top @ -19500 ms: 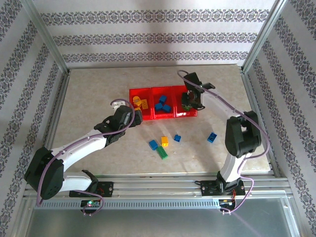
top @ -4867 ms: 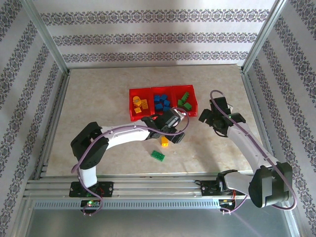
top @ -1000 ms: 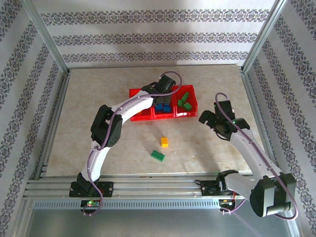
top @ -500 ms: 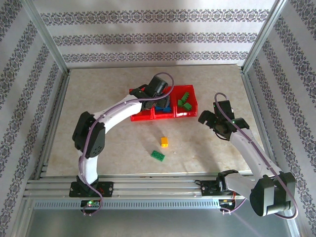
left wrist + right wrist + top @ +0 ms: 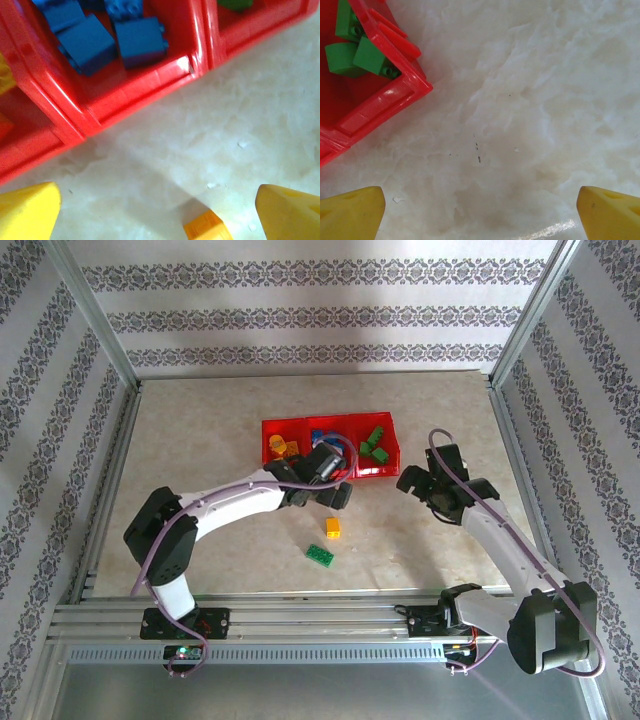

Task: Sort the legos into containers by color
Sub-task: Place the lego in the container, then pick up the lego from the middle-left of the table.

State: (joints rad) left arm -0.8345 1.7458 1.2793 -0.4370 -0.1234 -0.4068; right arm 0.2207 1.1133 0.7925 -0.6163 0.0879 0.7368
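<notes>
Left end effector [image 5: 337, 496]: spread, empty, just in front of containers [image 5: 125, 95]; best centred over yellow-orange lego [image 5: 207, 229], lowered squarely, closed on flat sides.

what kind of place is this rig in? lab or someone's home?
Probably a lab robot test cell dressed up as a room, not a home: bare aluminium frame, wallpaper-print panels as walls, and a slotted mounting rail along the near edge.
</notes>
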